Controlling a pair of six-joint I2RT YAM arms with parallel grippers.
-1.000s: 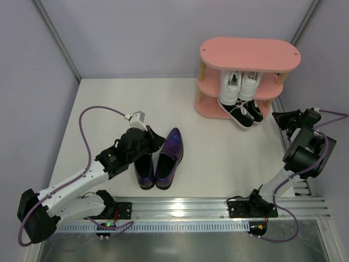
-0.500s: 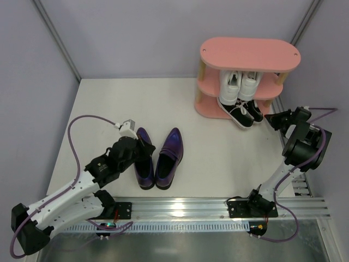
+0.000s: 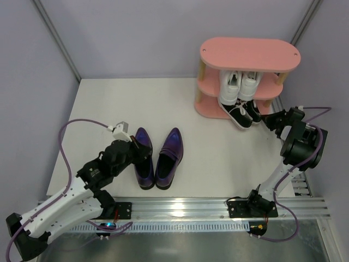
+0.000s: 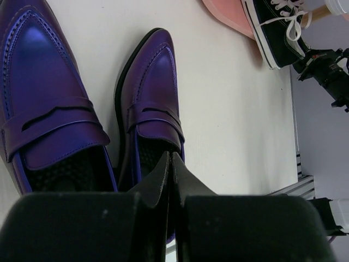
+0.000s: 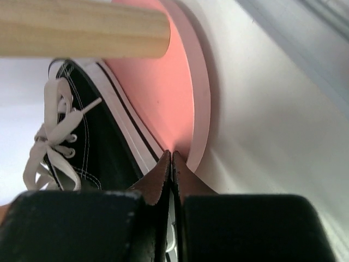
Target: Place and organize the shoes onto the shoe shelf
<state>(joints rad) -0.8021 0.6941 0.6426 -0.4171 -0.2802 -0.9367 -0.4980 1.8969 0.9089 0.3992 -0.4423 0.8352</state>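
The pink shoe shelf (image 3: 250,53) stands in the far right corner of the worktop (image 3: 109,103); the white sneakers (image 3: 240,86) sit side by side on its middle board, and the black sneakers (image 3: 242,113) sit on the bottom board, toes jutting over its near rim. The purple loafers (image 3: 169,155) lie side by side on the worktop towards the near edge, left of centre, toes pointing to the far edge. The left gripper (image 4: 170,158) hangs over the pair, fingers pressed together with nothing between them; whether it touches a loafer I cannot tell. The right gripper (image 5: 170,155) sits near the right edge, just beside the shelf's bottom board and a black sneaker's sole; its fingers meet, empty.
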